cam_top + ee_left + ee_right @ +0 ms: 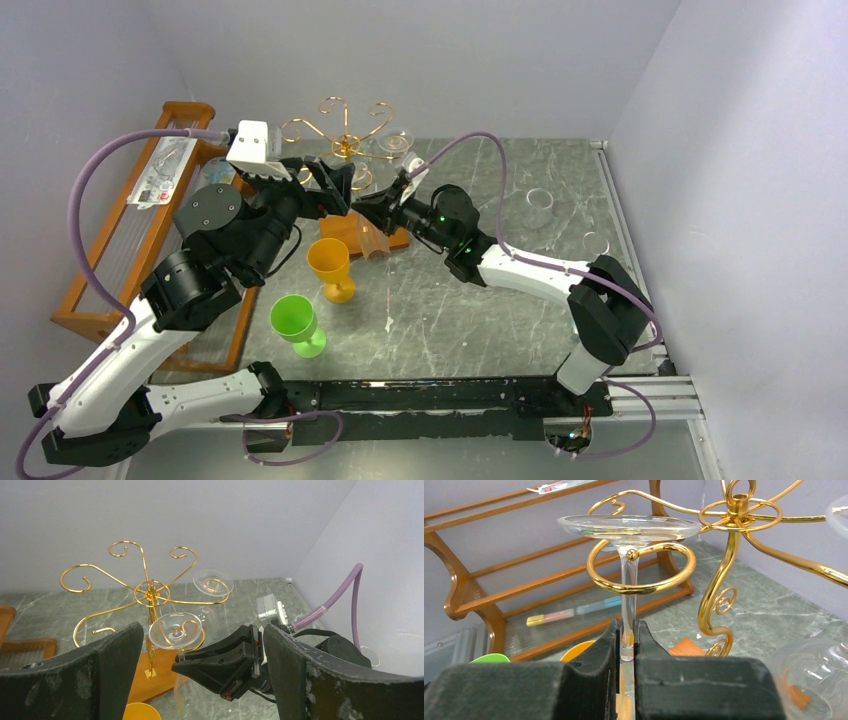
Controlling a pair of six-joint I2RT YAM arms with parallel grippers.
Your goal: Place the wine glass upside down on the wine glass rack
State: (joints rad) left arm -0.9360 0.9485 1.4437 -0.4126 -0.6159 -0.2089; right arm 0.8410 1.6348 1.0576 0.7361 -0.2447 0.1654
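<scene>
The gold wire wine glass rack point(345, 128) stands on its small wooden base at the back of the table. A clear wine glass point(629, 526) hangs upside down, its stem inside one curled scroll arm point(642, 570) and its foot just above that ring. My right gripper point(626, 630) is shut on the stem below the ring. From above, the bowl point(372, 241) hangs under the right gripper point(378, 206). My left gripper point(335, 186) is open beside the rack. In the left wrist view its wide fingers point(107, 665) frame the glass foot point(176, 630) and touch nothing.
A second clear glass point(397, 143) hangs on another arm of the rack. An orange cup point(330, 262) and a green cup point(295, 320) stand in front. Two clear glasses point(535, 208) sit at the right. A large wooden shelf point(120, 260) lines the left wall.
</scene>
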